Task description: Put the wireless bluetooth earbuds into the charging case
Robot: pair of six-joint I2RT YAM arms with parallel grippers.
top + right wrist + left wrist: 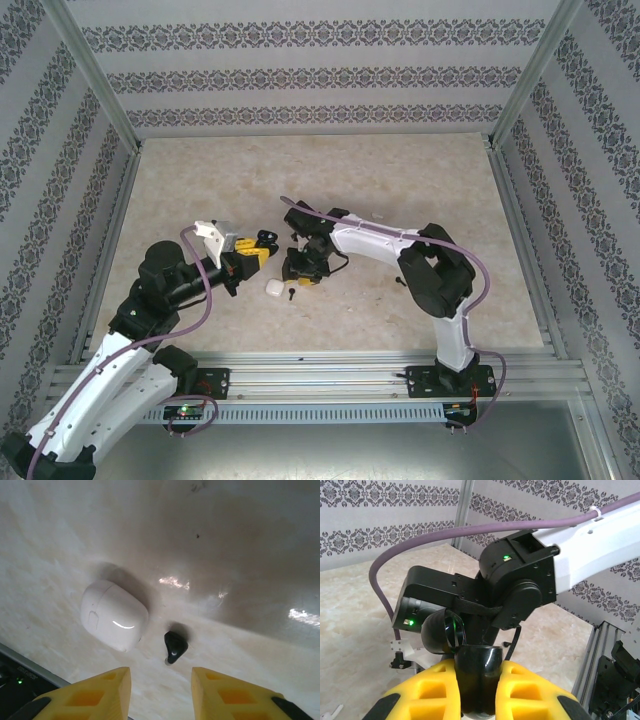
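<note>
Top external. Item: charging case [271,289], small white pebble lying on the table [420,170] betw. my two claws. Item: earbud [291,296], black speck just beside it. My left claw [262,243] sits near the case and looks raised. My right claw [303,268] points down over the pair.
Risk: both wrists work close together, so a knock betw. them is poss.
Mat.: table pale, marbled, smooth.

Left wrist. Left claw [479,669] clenched on a black glossy holder [480,680]. It has a rounded body w/ a flap [442,630] tipped open at upper left. Whether it is a second case, can't tell.
Risk: slick shell in hard fingers could twist or slip if bumped.
Mat.: yellow fingers [430,690], moulded plastic w/ cut-outs.

Right wrist. Right claw [160,672] released, jaws apart w/ nothing betw. them.
Case [114,614]: glossy white, rounded-square, faint seam, lid apparently down.
Earbud [175,646]: glossy black, teardrop-ish, pale tip. Near the case but not touching, just ahead of the jaw gap.
Risks:
- Bud is tiny, rounded and slick, so an off-centre pinch may squirt it out or roll it away.
- My left-side finger passes close to the case and could nudge it. A glossy shell slides easily on a smooth table.
- If that lid is shut, no bud goes in til it's opened.
</note>
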